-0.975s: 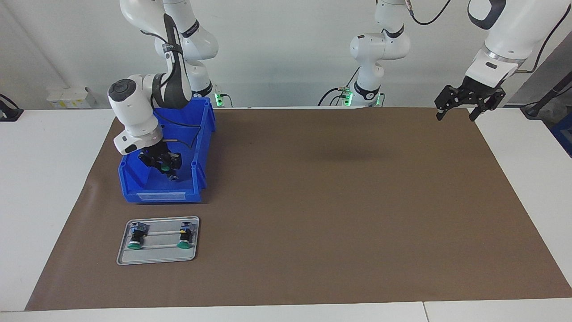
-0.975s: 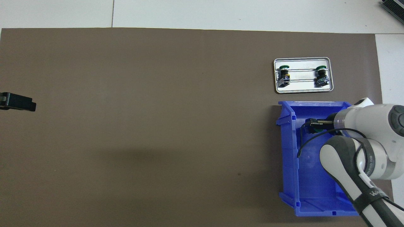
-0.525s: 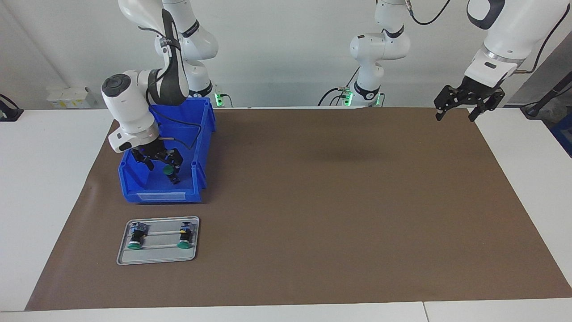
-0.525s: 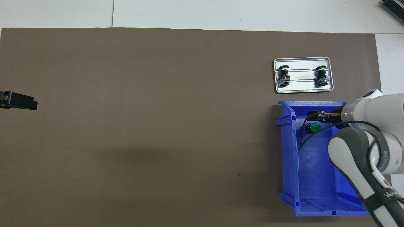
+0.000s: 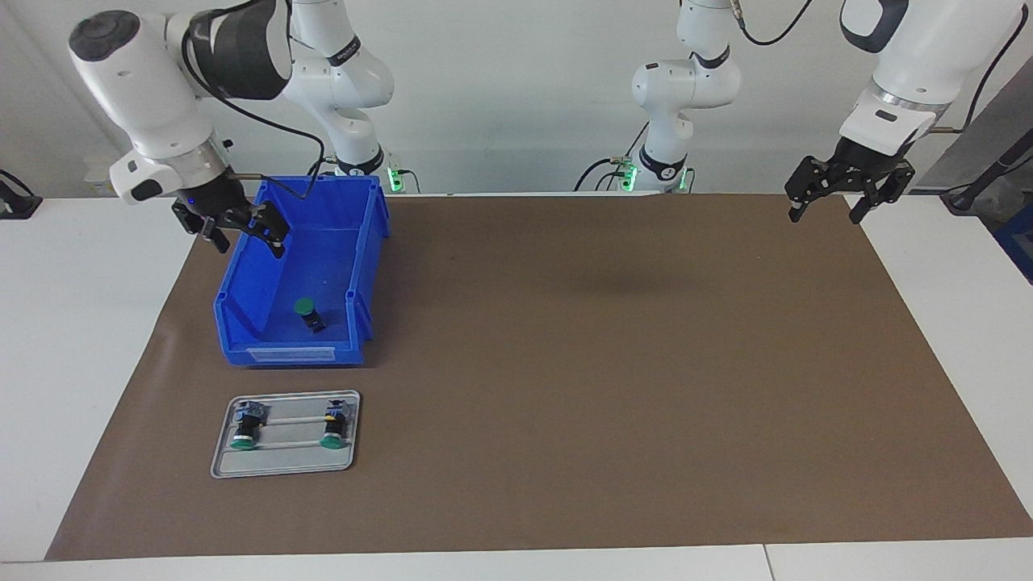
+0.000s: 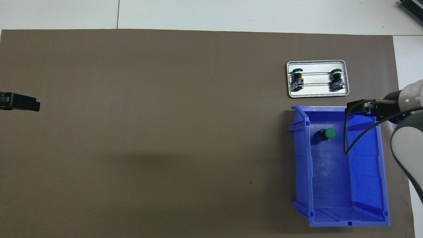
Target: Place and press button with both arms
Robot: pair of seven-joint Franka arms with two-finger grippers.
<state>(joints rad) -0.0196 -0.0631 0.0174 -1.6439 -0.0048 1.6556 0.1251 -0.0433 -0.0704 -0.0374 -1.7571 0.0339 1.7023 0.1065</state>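
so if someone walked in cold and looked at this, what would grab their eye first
Probably the bright blue bin at the right arm's end of the brown mat, with one green-capped button lying alone on its floor. The right gripper hangs open above the bin's rim, holding nothing. Next, the small metal tray, farther from the robots than the bin, carrying two more buttons; the left gripper waits open over the mat's other end.

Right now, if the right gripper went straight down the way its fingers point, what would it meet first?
Probably the blue bin or what's in it: the open right gripper hangs over the bin. Wall, floor or button first is unclear.
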